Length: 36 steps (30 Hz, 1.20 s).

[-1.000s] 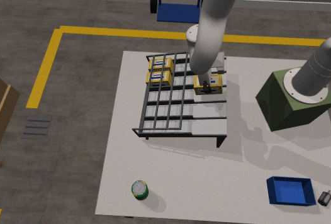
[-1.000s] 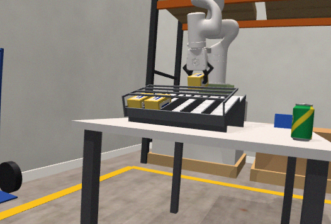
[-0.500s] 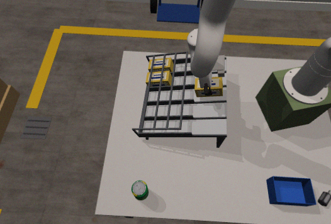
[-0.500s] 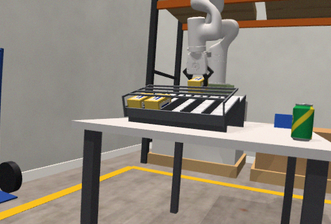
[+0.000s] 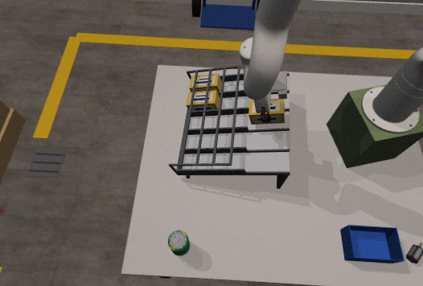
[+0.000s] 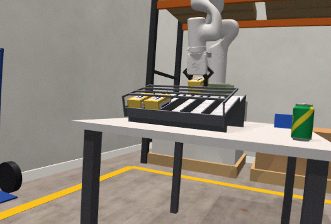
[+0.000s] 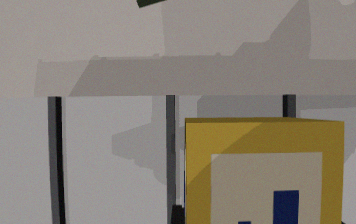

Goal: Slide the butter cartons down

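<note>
The dark wire-frame shelf (image 5: 232, 122) stands on the white table, with its lanes sloping down to a stop at its left end. Two yellow butter cartons (image 5: 205, 81) (image 5: 203, 99) rest against that stop in the two far lanes; they also show in the side view (image 6: 137, 101) (image 6: 157, 102). My gripper (image 5: 264, 116) is shut on the third butter carton (image 5: 270, 112) and holds it just above the high right end of the shelf, near the second or third lane from the far side. In the wrist view the carton (image 7: 265, 170) fills the lower right, above the lane dividers (image 7: 171, 150).
A green can (image 5: 178, 242) stands near the table's front left corner. A blue bin (image 5: 371, 243) and a small dark object (image 5: 415, 253) sit at the front right. The arm's green base (image 5: 375, 128) stands to the right of the shelf.
</note>
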Each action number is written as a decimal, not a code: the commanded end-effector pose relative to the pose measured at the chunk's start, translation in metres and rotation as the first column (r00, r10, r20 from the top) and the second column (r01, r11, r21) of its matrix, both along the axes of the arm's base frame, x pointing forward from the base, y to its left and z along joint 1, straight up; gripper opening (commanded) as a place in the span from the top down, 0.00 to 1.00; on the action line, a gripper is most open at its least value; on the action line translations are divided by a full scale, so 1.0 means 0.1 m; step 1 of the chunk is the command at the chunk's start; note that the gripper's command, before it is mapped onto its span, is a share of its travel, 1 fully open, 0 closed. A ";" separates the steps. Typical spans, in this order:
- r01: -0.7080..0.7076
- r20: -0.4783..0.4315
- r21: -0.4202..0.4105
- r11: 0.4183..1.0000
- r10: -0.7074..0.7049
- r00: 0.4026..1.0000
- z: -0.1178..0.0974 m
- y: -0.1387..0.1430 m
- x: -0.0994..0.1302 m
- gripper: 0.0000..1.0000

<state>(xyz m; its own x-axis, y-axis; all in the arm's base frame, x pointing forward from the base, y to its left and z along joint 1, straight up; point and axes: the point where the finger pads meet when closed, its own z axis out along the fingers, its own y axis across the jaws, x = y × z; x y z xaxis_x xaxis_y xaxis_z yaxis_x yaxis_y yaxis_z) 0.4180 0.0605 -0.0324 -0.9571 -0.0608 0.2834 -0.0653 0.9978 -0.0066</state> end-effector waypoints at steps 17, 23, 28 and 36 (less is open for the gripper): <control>0.000 0.001 0.000 1.000 0.000 1.000 -0.01 0.00 0.01 1.00; 0.000 0.001 0.000 1.000 0.000 1.000 -0.01 0.00 0.01 1.00; 0.000 0.001 0.000 1.000 0.000 1.000 -0.04 0.00 0.00 1.00; 0.000 0.001 0.000 1.000 0.000 1.000 -0.04 0.00 0.00 1.00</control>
<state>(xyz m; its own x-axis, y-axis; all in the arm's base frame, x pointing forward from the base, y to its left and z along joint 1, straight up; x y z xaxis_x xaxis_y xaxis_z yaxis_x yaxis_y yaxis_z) 0.4171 0.0601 -0.0367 -0.9571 -0.0607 0.2834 -0.0653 0.9978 -0.0066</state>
